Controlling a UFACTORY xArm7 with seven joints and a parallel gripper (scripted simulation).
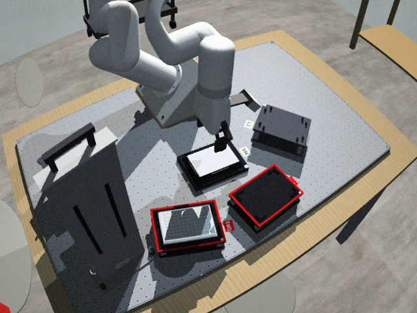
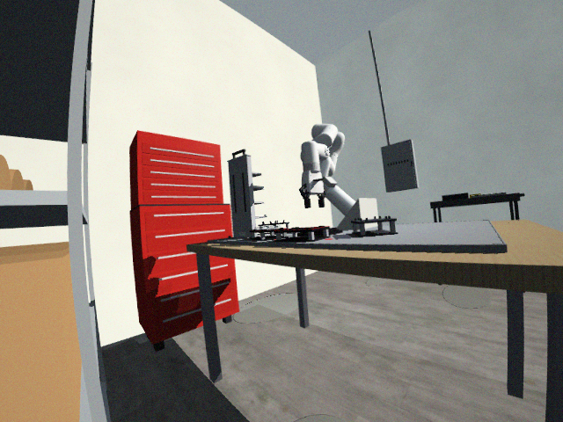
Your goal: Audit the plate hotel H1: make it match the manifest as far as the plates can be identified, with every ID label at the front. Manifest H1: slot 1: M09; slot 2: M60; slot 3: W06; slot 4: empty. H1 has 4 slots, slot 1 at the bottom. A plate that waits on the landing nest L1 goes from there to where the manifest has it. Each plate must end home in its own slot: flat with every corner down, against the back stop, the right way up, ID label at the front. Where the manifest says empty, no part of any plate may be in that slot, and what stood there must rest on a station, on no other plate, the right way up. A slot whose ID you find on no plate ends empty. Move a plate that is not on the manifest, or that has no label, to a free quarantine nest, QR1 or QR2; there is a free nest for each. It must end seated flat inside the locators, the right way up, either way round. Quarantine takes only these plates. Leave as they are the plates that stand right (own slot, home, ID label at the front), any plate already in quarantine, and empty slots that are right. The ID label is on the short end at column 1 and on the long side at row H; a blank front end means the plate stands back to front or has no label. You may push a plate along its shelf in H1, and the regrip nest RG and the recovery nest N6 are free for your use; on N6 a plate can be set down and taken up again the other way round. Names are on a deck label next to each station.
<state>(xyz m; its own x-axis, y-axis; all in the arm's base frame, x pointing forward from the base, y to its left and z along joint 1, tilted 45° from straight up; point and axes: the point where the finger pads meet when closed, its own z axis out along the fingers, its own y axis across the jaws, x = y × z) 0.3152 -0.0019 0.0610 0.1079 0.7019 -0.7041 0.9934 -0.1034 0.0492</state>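
White-topped plate point(image 1: 212, 162) sat on the black nest point(image 1: 197, 183) marked N6 by its deck label, directly below the gripper point(image 1: 220, 143) and a shade toward the hotel side of it. Long axis of the plate ran across the line from arm base to table front, tilted slightly; the fingers hung over its far long edge, not over its middle. From the exterior view the gripper point(image 2: 313, 200) stood well above the deck, jaws spread to their full width, nothing between them and nothing touched.

Judged step: plate set on the recovery nest to be taken up the other way round — a re-approach would need the wrist turned and the fingers brought back down to span the plate's short width. Could not read any ID label from either view.

Other stations, relative to the gripper: landing nest L1 point(image 1: 281, 126) close by, on the side away from the hotel, bare of any plate; the red-framed quarantine nest point(image 1: 266, 193) toward the table front, dark and unoccupied; the second red-framed nest point(image 1: 187, 226) further front, carrying a clear-lidded plate point(image 1: 186, 223). Plate hotel H1 point(image 1: 84, 198) stood well off — slots not visible from above
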